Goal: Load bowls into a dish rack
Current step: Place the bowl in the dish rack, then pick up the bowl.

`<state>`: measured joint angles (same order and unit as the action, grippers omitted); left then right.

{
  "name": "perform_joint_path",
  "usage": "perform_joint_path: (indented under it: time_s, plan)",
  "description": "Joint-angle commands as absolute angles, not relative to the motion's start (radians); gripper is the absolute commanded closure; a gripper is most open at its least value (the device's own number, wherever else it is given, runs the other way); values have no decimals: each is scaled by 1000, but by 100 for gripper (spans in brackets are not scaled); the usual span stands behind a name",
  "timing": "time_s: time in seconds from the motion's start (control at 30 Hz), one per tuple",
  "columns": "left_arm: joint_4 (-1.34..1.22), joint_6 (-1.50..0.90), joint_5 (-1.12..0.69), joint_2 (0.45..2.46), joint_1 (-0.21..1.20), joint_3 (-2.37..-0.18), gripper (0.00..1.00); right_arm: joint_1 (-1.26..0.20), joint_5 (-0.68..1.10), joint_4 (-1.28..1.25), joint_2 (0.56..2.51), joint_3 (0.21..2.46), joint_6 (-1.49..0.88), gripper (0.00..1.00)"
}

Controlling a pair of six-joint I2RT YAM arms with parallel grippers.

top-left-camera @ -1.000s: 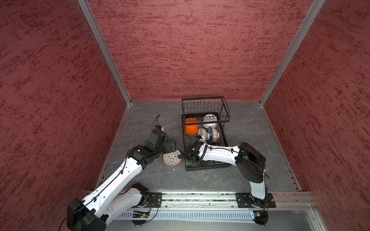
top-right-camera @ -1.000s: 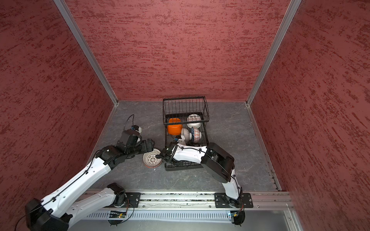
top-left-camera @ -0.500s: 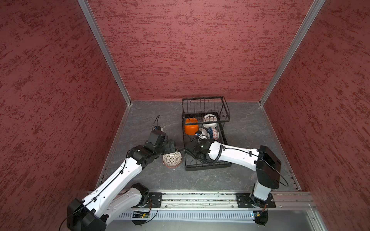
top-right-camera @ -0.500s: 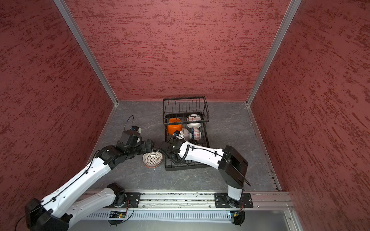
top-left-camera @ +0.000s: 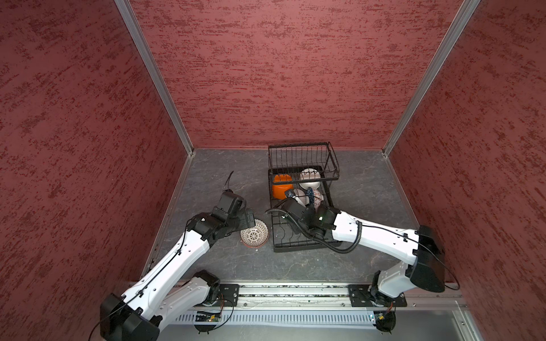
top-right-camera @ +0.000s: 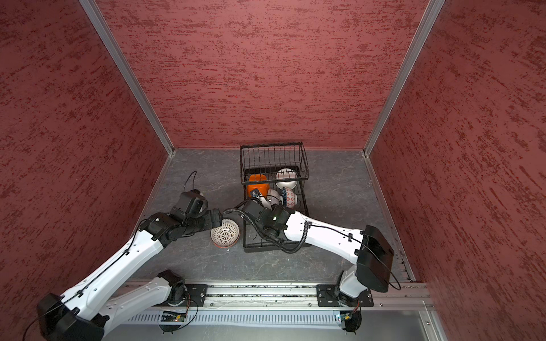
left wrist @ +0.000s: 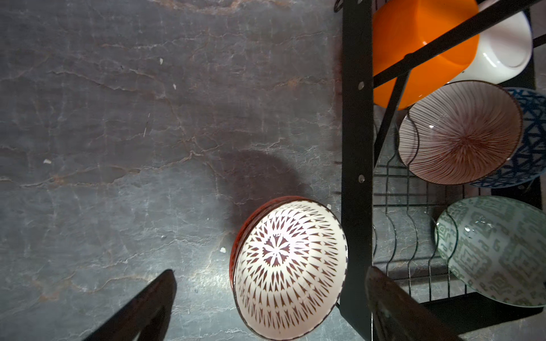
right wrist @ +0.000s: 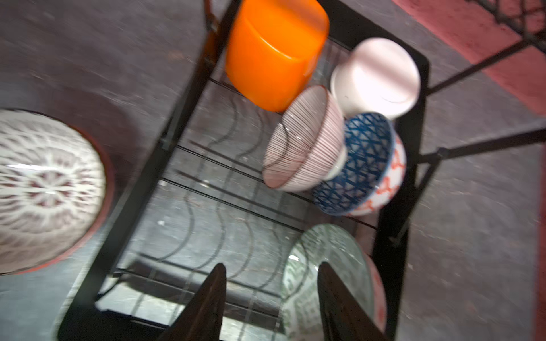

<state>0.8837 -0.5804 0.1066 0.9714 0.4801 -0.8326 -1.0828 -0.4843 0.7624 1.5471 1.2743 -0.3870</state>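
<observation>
In both top views, the red-and-white patterned bowl (top-left-camera: 254,233) (top-right-camera: 225,233) is sitting upright on the grey surface (top-left-camera: 224,265). It is just beside the long side of the dish rack (top-left-camera: 291,249), near the rack's front corner. The left gripper (top-left-camera: 249,218) is hanging over the bowl's edge on the side away from the rack. An orange bowl (top-left-camera: 282,186) and a white bowl (top-left-camera: 309,176) are lying in the rack below its raised basket.

In the left wrist view, the jaws are standing wide apart and gripping nothing. One finger is showing over bare surface and the other over the rack's black rail (left wrist: 356,147), with the bowl between them and untouched. Its rim is lying against or just off that rail; which, I cannot tell. It is looking like glazed ceramic, so I am judging it rigid, fairly weighty, slick, and liable to chip on the wire. The best hold is probably a pinch across the wall at the rim, one finger inside and one outside, on the open side away from the rail.

In the blurred right wrist view, the right gripper (right wrist: 271,265) is above the rack, clear of a green patterned bowl (right wrist: 339,251) that is standing on edge in the slot wires. Its jaws are partly apart, and a gap is showing beside one finger, so they are not clamping.
</observation>
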Motion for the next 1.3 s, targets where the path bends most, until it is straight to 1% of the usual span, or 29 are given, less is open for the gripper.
perform_joint_path:
  time_s: [0.0,0.1,0.27,0.4,0.5,0.57,0.8,0.97,1.27]
  plan:
    - [953,-608,107,992,471,-856,2,-1086,-320,589,1533,1272,-370,48]
    - [971,-617,103,1010,471,-854,3,-1086,-278,542,1546,1274,-367,48]
    - [1005,-622,118,1034,469,-860,6,-1086,-283,517,1563,1284,-364,48]
    - [1003,-621,127,1057,469,-855,11,-1086,-288,499,1563,1275,-362,48]
    - [999,-617,127,1085,469,-852,16,-1086,-291,495,1563,1265,-362,48]
    - [993,-617,132,1105,469,-850,22,-1086,-296,492,1559,1254,-365,48]
    - [955,-609,123,1170,471,-861,35,-1086,-305,483,1549,1220,-371,48]
    - [952,-607,125,1207,483,-873,48,-1086,-309,470,1545,1200,-373,48]
    - [927,-611,130,1235,506,-862,57,-1086,-314,468,1548,1187,-368,48]
